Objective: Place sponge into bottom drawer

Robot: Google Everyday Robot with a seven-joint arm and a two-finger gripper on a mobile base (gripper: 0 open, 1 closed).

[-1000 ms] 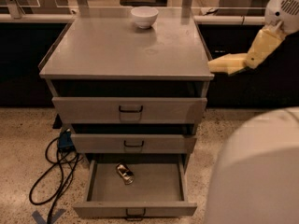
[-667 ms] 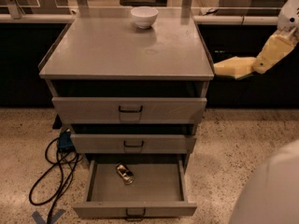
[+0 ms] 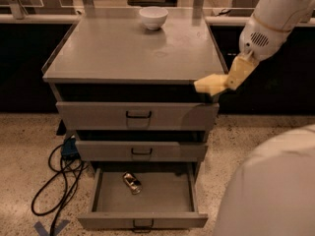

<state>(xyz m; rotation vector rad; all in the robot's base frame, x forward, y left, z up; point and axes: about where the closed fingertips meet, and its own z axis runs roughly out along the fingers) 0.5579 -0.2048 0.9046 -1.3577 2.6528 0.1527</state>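
The sponge (image 3: pixel 207 84), a pale-yellow pad, is pinched at the tip of the gripper (image 3: pixel 229 77), whose jaws are closed on it. It hangs in the air just over the front right corner of the grey cabinet top (image 3: pixel 133 50), well above the bottom drawer (image 3: pixel 108 221). That drawer is pulled out, its grey floor showing, and a small shiny object (image 3: pixel 132 182) lies in it toward the back. The two drawers above it stand slightly ajar.

The white arm (image 3: pixel 275 18) comes in from the upper right and slopes down and left, its tan fingers (image 3: pixel 240 69) angled toward the cabinet corner. A white bowl (image 3: pixel 153 17) sits at the back of the cabinet top. Dark cables (image 3: pixel 56 183) loop over the speckled floor (image 3: pixel 24 146) left of the cabinet. A rounded white part of the robot (image 3: pixel 270 191) fills the lower right.
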